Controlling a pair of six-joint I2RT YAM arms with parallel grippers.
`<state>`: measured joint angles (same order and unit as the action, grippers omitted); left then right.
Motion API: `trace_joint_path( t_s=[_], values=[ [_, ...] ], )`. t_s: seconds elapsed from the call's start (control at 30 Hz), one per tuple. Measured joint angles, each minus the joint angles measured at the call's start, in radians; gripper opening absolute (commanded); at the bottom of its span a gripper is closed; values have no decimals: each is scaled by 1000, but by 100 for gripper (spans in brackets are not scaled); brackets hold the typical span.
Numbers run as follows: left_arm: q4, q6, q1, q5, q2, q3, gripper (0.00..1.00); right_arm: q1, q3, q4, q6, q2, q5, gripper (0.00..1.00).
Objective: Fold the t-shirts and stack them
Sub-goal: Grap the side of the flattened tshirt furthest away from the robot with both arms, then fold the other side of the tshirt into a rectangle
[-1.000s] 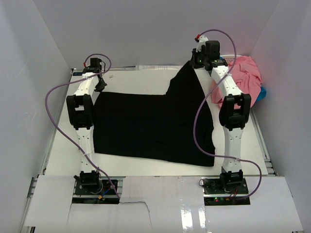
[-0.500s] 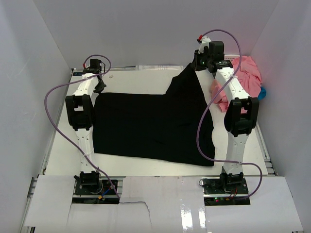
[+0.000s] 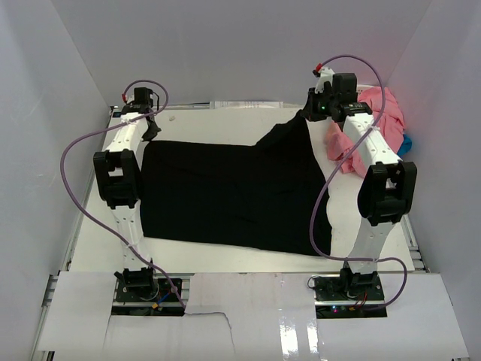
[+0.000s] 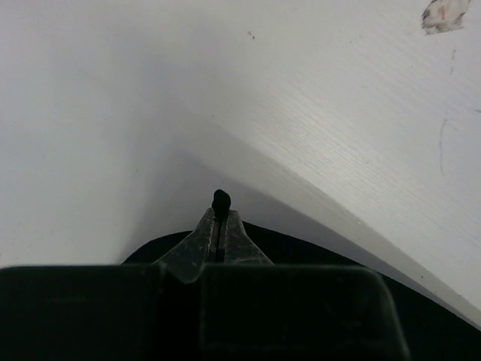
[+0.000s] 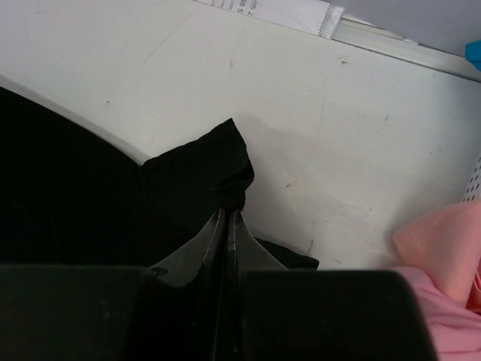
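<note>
A black t-shirt [image 3: 233, 192] lies spread across the white table. My left gripper [image 3: 147, 129] is shut on the shirt's far left corner; the wrist view shows a nub of black cloth [image 4: 220, 200] pinched at the left gripper's tips [image 4: 219, 218]. My right gripper [image 3: 310, 114] is shut on the far right corner, lifted slightly; the wrist view shows black fabric [image 5: 195, 173] bunched at the right gripper's tips [image 5: 228, 213]. Salmon-pink t-shirts [image 3: 376, 124] lie piled at the far right, also in the right wrist view [image 5: 443, 256].
A white lattice basket [image 3: 359, 92] sits under the pink pile by the right wall. A blue item [image 3: 406, 143] pokes out beside it. White enclosure walls close in on three sides. A small scrap [image 4: 445, 15] lies on the table near the left gripper.
Both grippers moved up slightly, the right also rightward and toward the front of the table. The shirt's raised right corner rose slightly and the cloth stretched flatter.
</note>
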<state>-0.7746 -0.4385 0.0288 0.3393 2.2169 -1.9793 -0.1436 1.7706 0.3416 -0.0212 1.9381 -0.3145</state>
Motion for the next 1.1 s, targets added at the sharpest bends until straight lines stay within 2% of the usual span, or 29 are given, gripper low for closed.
trace_joint_path(
  t_s=[0.53,1.1],
  values=[
    [38,-20,0,-6,-66,180,0,5,-295,-3,48,-295,-33,8],
    [109,-50,0,-57,-249,361,0,5,-600,-1,132,-606,-20,8]
  ],
)
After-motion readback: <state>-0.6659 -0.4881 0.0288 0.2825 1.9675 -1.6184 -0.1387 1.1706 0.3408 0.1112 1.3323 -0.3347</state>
